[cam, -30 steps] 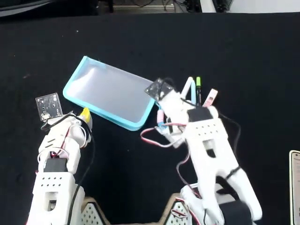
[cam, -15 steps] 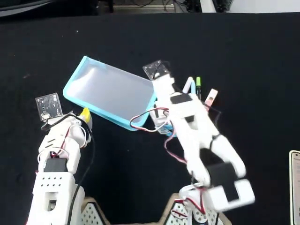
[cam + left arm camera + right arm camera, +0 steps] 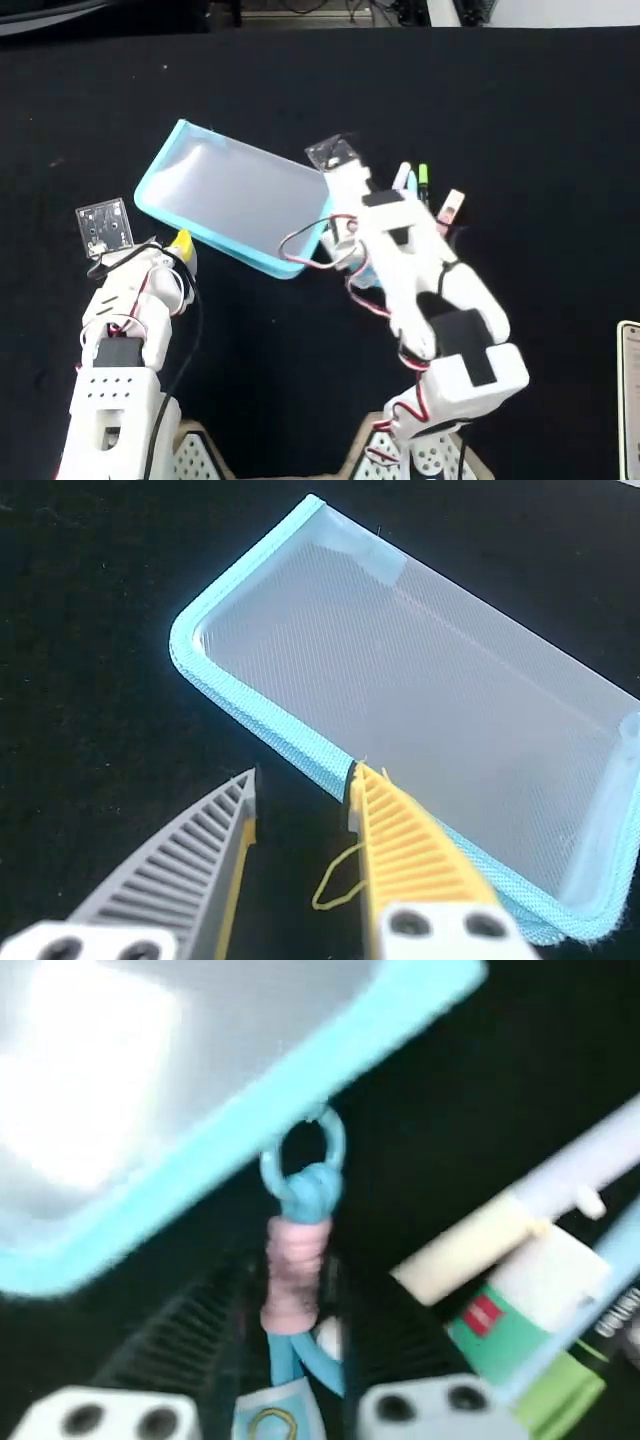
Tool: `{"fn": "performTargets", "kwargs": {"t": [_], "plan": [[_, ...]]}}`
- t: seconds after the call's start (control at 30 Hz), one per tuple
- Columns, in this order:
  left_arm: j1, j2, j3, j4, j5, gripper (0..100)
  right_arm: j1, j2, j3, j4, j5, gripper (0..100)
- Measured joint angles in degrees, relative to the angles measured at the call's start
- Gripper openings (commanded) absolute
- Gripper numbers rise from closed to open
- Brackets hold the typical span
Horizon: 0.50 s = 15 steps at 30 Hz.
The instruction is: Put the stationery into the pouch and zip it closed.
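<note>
At table [image 3: 520,100] centre the pouch [image 3: 235,205] lies unmoved; the right fingers [image 3: 190,1360] have swung to its three o'clock corner, grasping the zip pull [image 3: 293,1280], likely to open it. Pens [image 3: 415,182] wait outside; left fingers [image 3: 400,850] still part open.

Pouch [image 3: 235,205]: flat rectangle with a translucent white face and light-blue edging. It lies tilted on the tabletop [image 3: 520,120]; can't tell if the zip is open. Pull [image 3: 295,1260]: blue ring, knotted blue cord and pink bead, hanging off the pouch edge at the corner nearest the pens, pinched in the right claw [image 3: 293,1282]. Pens [image 3: 422,190]: a small bunch just beside that corner, outside the pouch. One is white/blue, one green, one pink-white, lying roughly parallel.
</note>
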Motion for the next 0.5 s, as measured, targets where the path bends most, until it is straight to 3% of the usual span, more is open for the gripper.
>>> {"fn": "performTargets", "kwargs": {"t": [0.13, 0.37, 0.5], "plan": [[0.0, 0.0, 0.0, 0.0, 0.0, 16, 3.8, -2.6, -1.3, 6.2, 3.6, 1.1], [0.0, 0.0, 0.0, 0.0, 0.0, 16, 4.0, -8.9, 1.3, 12.4, 9.5, 1.6], [0.0, 0.0, 0.0, 0.0, 0.0, 16, 3.2, -8.9, 5.1, 12.5, 11.0, 11.3]]}}
